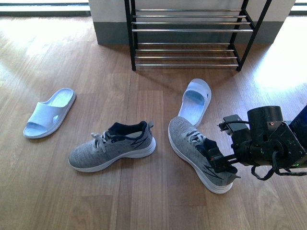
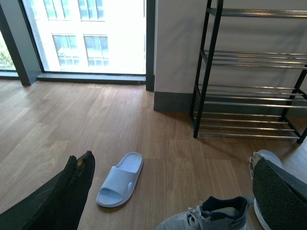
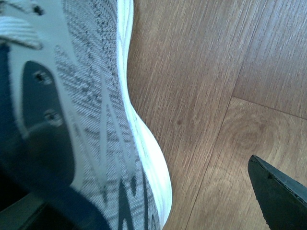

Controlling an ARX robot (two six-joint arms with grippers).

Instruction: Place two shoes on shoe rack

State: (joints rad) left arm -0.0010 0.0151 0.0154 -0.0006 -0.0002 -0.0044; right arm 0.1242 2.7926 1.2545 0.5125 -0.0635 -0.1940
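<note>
Two grey knit sneakers lie on the wood floor, one on the left [image 1: 112, 146] and one on the right [image 1: 199, 153]. My right gripper [image 1: 223, 162] is open at the right sneaker's heel. In the right wrist view the sneaker's side and white sole [image 3: 91, 120] fill the left half of the frame; one dark fingertip [image 3: 280, 194] stands outside the sole, over bare floor. My left gripper [image 2: 172, 201] is open and high above the floor, with the left sneaker [image 2: 211, 218] below it; it does not show in the front view. The shoe rack [image 1: 187, 33] stands at the back, against the wall.
Two pale blue slides lie on the floor, one at the far left [image 1: 50, 112] and one [image 1: 195, 100] just beyond the right sneaker's toe. The rack's [image 2: 254, 81] tiers show no shoes. A grey wall base runs behind it, with a window to the left.
</note>
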